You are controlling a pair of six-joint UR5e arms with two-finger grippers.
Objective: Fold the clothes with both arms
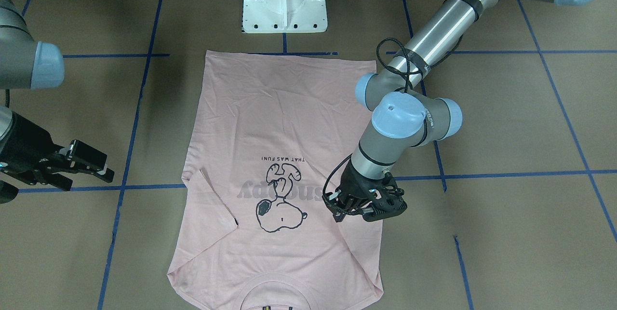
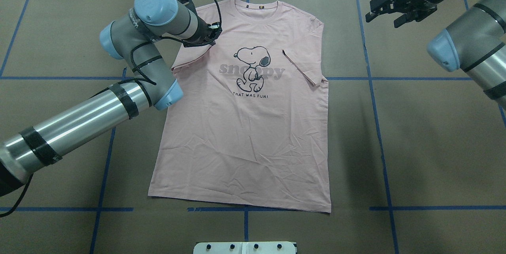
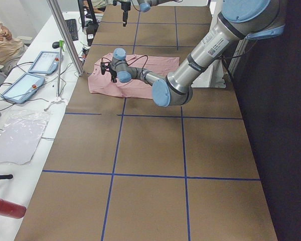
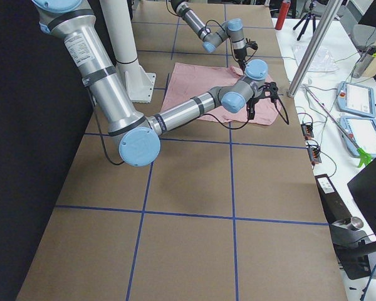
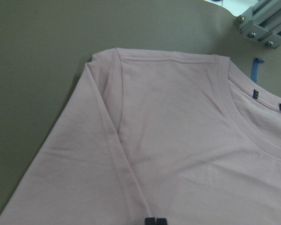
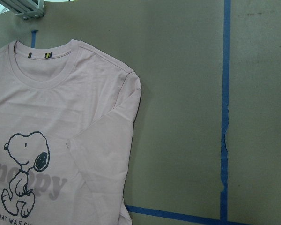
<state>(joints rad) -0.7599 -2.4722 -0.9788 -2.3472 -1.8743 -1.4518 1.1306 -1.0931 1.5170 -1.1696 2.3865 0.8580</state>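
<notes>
Left pincer (image 2: 211, 40): tips pressed together on the sleeve edge of the shirt (image 2: 245, 135), at 10 o'clock from the dog picture (image 2: 253, 66).
Right pincer (image 2: 382, 16): fingers wide apart, holding nothing, off the cloth at 2 o'clock.
Shirt: pink, flat on the brown table (image 2: 427, 127), front up, neck at 12 o'clock.
Other sleeve (image 2: 302, 70): turned in over the chest, at 3 o'clock from the dog.

A pink T-shirt (image 1: 284, 122) lies flat on the brown table (image 1: 506, 122). The left gripper (image 1: 340, 213) is on its folded sleeve. The right gripper (image 1: 89, 182), fingers spread, is off it.
</notes>
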